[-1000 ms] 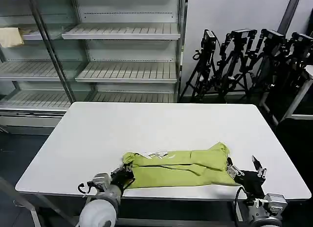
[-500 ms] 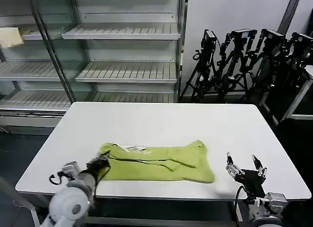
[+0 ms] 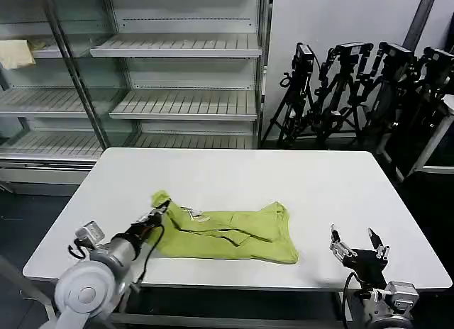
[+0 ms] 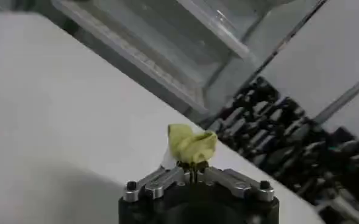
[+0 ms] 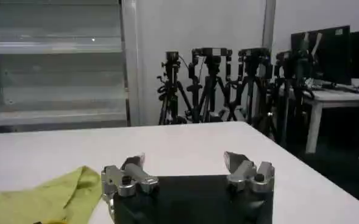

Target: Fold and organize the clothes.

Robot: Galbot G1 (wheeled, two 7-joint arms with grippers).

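**Left claw pinches the shirt's end, right claw waits apart**

The lime T-shirt (image 3: 227, 233) lies bunched in a long strip on the white table (image 3: 234, 180), near its front edge. At the strip's 9 o'clock end the left gripper (image 3: 157, 215) is clamped on a raised corner; the left wrist view shows the fingers together with a crumpled tuft of cloth (image 4: 191, 145) standing out of them. The shirt's print shows as a few white flecks, unreadable among the folds. The right gripper (image 3: 358, 245) sits at the table's 4 o'clock corner, fingers spread, well apart from the shirt's nearer end. Its arm is cut off by the frame. In the right wrist view the shirt's hem (image 5: 42, 198) lies beside that gripper, cropped at the edge.
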